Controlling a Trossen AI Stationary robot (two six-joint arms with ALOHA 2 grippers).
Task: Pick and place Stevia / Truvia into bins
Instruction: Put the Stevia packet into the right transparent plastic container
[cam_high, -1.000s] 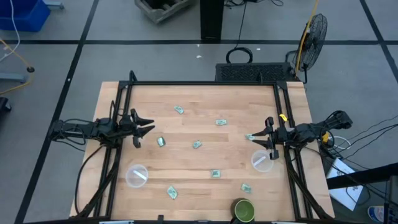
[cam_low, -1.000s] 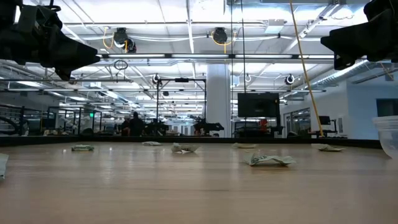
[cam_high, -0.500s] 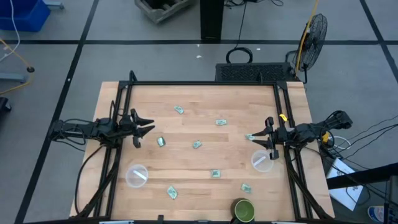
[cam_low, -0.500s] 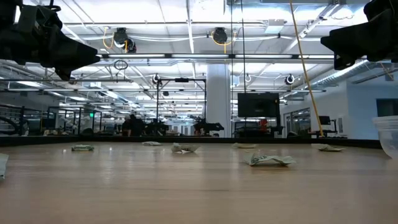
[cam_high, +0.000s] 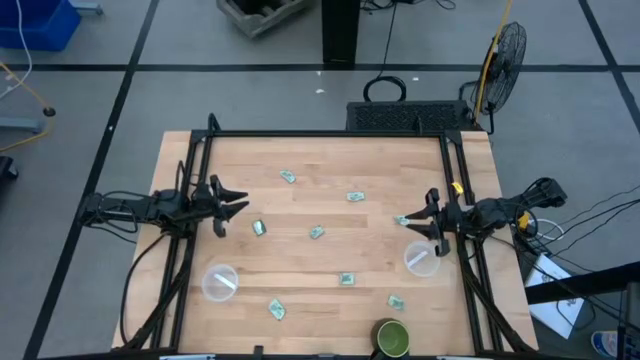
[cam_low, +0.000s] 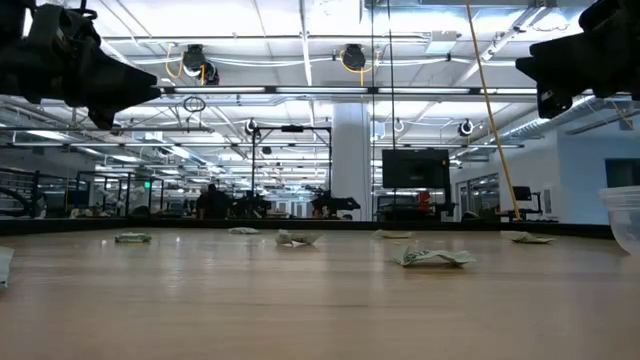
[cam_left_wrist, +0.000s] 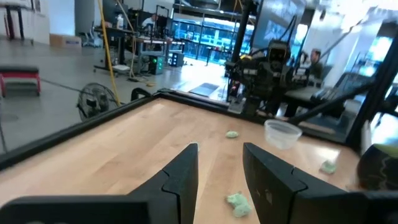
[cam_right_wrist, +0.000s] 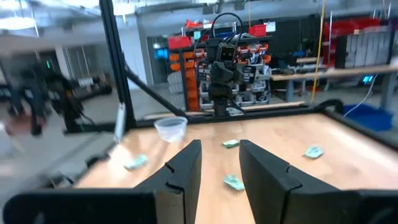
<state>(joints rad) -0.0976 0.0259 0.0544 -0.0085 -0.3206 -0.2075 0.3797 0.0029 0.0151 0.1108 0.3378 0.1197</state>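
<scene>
Stevia packets (cam_high: 316, 232) lie scattered across the counter (cam_high: 330, 290); two clear bins (cam_high: 220, 282) sit near its front corners, a dark green cup (cam_high: 392, 338) between; left tool (cam_high: 238, 207) and right tool (cam_high: 407, 222) hover apart, fingers slightly parted, empty.

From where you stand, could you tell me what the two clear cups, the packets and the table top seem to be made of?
The clear cups: likely thin plastic, translucent with whitish rims, the wood showing through.
The packets: probably paper, matte pale green and white, flat and a little crumpled.
The table top: light wood, with visible plank lines and a smooth, low-sheen finish.
</scene>
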